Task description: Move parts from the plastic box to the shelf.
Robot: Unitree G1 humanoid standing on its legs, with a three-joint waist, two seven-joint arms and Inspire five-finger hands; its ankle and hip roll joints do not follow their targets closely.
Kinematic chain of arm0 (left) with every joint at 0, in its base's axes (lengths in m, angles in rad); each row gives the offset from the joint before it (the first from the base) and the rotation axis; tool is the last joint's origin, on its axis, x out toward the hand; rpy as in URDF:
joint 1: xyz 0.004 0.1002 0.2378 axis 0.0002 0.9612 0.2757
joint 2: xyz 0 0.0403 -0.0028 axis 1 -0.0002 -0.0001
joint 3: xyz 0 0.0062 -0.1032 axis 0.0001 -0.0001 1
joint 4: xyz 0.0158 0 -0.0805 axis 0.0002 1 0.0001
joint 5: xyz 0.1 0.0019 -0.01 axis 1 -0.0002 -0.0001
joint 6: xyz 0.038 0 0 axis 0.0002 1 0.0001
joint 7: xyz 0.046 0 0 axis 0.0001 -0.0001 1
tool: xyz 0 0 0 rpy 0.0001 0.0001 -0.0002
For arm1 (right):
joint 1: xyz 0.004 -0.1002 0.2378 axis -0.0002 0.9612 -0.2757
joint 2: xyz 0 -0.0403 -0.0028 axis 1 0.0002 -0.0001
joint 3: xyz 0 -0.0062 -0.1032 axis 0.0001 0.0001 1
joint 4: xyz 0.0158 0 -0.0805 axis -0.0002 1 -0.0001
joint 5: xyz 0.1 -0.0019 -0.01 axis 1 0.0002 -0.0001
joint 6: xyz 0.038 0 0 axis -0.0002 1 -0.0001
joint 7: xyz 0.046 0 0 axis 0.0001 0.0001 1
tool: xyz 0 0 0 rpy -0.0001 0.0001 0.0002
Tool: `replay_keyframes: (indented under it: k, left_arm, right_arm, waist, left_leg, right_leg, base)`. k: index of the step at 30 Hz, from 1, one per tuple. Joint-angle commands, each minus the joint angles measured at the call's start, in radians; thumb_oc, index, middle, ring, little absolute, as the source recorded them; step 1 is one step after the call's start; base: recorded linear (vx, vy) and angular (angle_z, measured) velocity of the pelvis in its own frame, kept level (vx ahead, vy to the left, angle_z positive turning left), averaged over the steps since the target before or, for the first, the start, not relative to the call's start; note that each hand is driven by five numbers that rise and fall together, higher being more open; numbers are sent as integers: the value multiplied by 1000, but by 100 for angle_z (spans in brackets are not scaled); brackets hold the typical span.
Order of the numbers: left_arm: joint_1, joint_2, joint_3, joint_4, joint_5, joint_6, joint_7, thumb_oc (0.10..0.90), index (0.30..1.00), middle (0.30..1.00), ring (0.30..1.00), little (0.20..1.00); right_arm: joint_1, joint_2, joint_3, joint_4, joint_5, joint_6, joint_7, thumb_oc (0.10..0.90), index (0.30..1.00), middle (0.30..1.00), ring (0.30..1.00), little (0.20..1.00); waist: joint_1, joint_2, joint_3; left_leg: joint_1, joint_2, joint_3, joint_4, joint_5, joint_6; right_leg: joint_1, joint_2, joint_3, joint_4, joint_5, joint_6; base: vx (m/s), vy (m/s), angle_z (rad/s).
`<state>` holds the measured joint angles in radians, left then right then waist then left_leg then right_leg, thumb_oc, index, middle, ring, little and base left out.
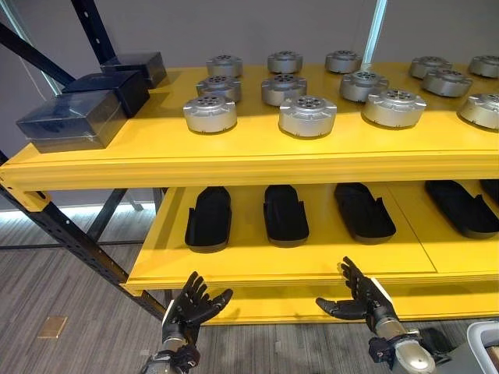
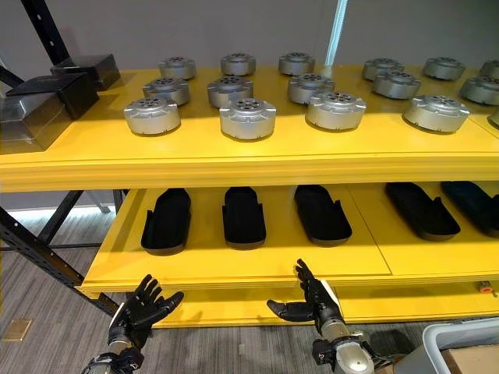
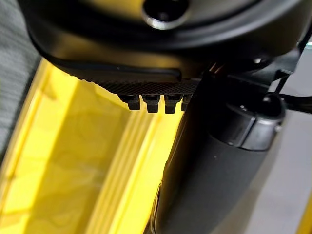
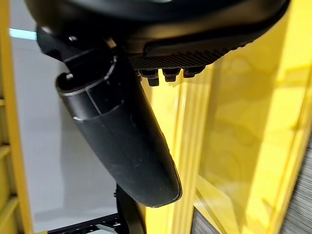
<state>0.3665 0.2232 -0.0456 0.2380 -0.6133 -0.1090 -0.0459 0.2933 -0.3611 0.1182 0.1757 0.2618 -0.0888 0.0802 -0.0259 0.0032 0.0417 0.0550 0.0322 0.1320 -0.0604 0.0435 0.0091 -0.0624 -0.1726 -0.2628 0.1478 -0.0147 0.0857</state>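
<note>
left hand (image 1: 189, 305) and right hand (image 1: 360, 297) low before lower shelf (image 1: 234, 265) front edge, fingers spread, empty. plastic box (image 2: 460, 351) at lower right; parts inside hidden. best turn right, reach into box, grip part squarely.

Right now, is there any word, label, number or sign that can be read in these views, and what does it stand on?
None can be read.
The silver round parts, the dark boxes and the black trays on the yellow shelf bear no legible print.
Neither the left hand nor the right hand shows any marking.
</note>
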Motion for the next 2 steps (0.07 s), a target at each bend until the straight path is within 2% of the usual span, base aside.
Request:
replay_keyframes:
  k: [1,2]
  left_arm:
    - [-61,52,34,-74,27,-81,-6,900,1000,1000,1000,1000]
    - [-63,53,35,-69,35,-81,-2,900,1000,1000,1000,1000]
  right_arm:
    - [-87,-3,4,-28,65,-77,-7,900,1000,1000,1000,1000]
    - [-87,-5,7,-28,65,-77,-5,900,1000,1000,1000,1000]
  waist:
    - [4,-43,-42]
    - [4,-44,-43]
  left_leg:
    - [-16,32,-32,-22,-12,-18]
    - [-15,31,-31,-23,-12,-18]
  right_leg:
    - [70,-54,62,-111,61,90]
    - [70,-54,64,-113,63,91]
  base:
    - [0,0,0]
    - [13,13,-3]
